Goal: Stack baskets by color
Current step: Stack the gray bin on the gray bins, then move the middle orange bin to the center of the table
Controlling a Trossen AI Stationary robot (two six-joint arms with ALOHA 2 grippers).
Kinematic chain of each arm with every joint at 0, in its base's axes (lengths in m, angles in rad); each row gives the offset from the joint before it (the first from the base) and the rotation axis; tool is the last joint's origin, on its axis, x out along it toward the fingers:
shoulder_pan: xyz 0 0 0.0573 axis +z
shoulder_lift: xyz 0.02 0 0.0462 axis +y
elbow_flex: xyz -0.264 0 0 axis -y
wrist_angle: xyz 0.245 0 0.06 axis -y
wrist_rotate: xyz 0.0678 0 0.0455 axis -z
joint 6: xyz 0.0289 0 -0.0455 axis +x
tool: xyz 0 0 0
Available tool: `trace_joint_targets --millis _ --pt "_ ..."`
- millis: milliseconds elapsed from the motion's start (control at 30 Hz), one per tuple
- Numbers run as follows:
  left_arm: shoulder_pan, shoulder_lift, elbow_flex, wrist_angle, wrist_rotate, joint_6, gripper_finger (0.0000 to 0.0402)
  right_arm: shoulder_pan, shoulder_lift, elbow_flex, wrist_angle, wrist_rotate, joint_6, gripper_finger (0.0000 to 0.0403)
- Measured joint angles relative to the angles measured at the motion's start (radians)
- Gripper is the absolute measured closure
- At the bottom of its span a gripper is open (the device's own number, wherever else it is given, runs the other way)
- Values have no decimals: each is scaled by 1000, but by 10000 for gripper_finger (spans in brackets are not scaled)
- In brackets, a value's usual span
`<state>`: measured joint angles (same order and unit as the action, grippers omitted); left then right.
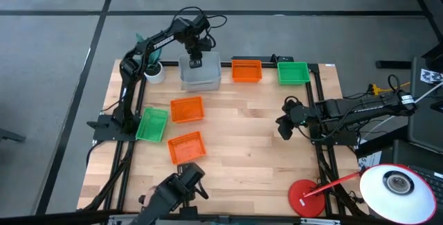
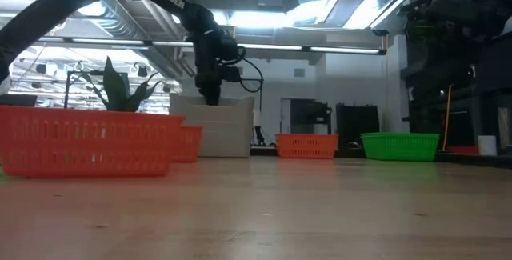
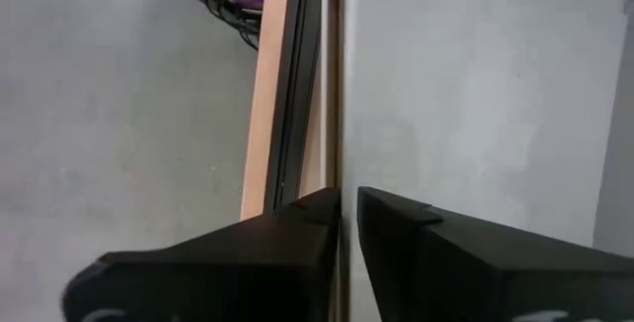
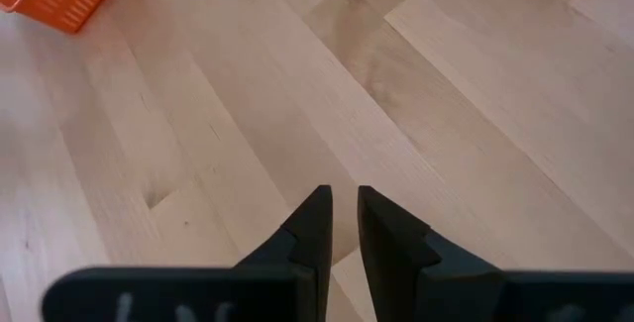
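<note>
A pale grey basket [image 1: 201, 73] sits on at least one more grey basket at the table's far edge, left of centre; in the low view the grey baskets [image 2: 228, 128] form a stack. My left gripper [image 1: 196, 61] reaches down onto that top basket's far rim and is shut on it. One orange basket [image 1: 247, 70] and one green basket [image 1: 293, 72] stand along the far edge. Two orange baskets [image 1: 187, 109] [image 1: 187, 147] and a green one [image 1: 152, 124] lie at the left. My right gripper [image 1: 282, 129] hovers at the right, shut and holding nothing [image 4: 345, 195]. My left gripper has the grey basket's far wall [image 3: 344, 154] between its two fingers, one finger inside the basket and one outside. The fingers come steeply from above, pointing down. The basket sits upright on the grey basket below it.
A white pot with a green plant [image 1: 154, 71] stands just left of the grey baskets. A red lamp base [image 1: 308, 197] sits at the near right corner. A dark arm-like thing reaches in over the near edge. Bare wood lies in the middle of the table [image 1: 242, 135].
</note>
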<state>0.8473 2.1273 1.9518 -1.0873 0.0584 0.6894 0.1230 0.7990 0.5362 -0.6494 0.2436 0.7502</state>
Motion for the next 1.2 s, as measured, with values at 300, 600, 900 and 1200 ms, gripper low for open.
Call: trace_joint_targets --millis 300,600,900,1200 --pt "-31 -1 126 -97 -75 -62 351 0 0 0 0 0 0 350" --pt "-131 -4 304 -504 -22 -426 352 0 0 0 0 0 0 350" --pt "-324 -104 119 -484 33 -641 372 0 0 0 -8 -8 1 350" --pt "-576 -470 -439 -336 -134 -910 400 0 0 0 -7 -8 -19 350"
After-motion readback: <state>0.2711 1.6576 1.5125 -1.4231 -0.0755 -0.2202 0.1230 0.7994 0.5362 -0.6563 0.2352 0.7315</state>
